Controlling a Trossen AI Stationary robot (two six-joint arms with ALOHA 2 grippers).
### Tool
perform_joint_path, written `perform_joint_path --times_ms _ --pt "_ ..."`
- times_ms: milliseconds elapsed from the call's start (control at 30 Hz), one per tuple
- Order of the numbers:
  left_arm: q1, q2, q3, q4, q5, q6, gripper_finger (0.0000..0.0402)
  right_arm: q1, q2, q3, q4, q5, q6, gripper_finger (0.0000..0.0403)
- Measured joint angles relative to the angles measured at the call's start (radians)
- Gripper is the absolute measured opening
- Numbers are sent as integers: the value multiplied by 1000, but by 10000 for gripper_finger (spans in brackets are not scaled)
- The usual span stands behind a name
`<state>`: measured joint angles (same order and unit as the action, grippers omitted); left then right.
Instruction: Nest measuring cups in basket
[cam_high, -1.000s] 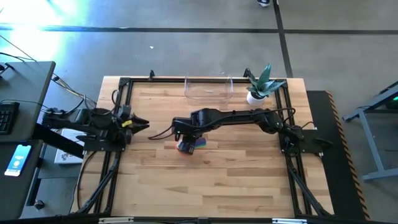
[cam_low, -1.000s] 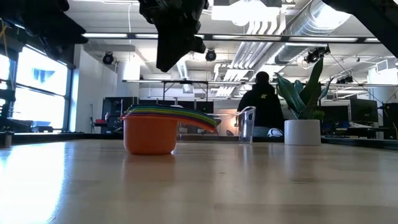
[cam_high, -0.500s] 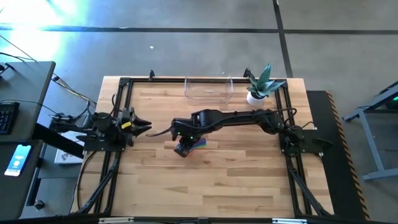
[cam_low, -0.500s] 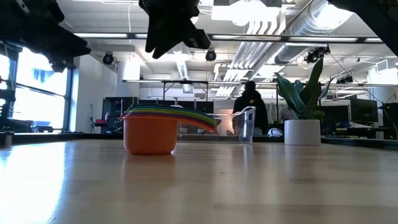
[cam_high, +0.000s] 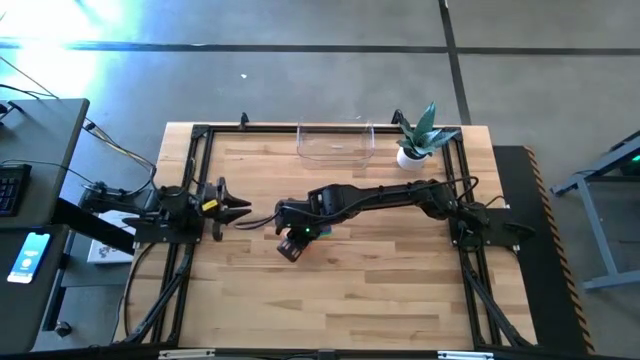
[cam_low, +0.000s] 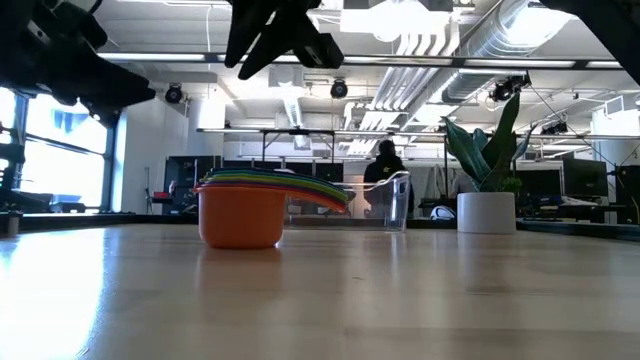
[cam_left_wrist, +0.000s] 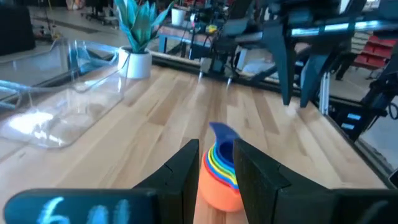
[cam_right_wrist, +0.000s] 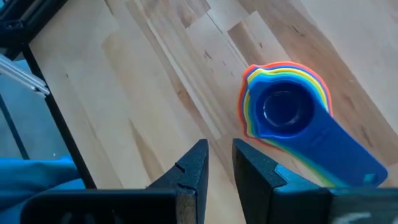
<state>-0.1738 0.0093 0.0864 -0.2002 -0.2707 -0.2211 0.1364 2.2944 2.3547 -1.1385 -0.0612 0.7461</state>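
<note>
While nested mid-table (cam_high: 380, 290), well short of basket (cam_high: 335, 157): measuring cups (cam_low: 240, 215), handles pointing away from right hand (cam_right_wrist: 219, 149). Right hand: nearer, raised just beside stack, narrowly parted, empty. Left hand (cam_high: 240, 208): farther, narrowly parted, empty.

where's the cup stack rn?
The nested measuring cups stand on the bare table near its middle, outside the basket at the far edge. The right hand hangs just above them, empty.
</note>
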Motion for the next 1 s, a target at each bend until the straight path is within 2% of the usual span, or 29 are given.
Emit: perform_joint_path --times_ms 333,467,733,1000 --pt "0 -1 -2 3 -5 64 90 -1 0 0 19 45 14 64" --pt "0 3 -2 3 -5 93 90 -1 0 0 13 63 -35 64" --pt "0 3 -2 3 -5 94 90 -18 0 0 -67 86 -226 64" --pt "0 3 -2 4 -5 94 90 -71 0 0 -227 110 -565 64"
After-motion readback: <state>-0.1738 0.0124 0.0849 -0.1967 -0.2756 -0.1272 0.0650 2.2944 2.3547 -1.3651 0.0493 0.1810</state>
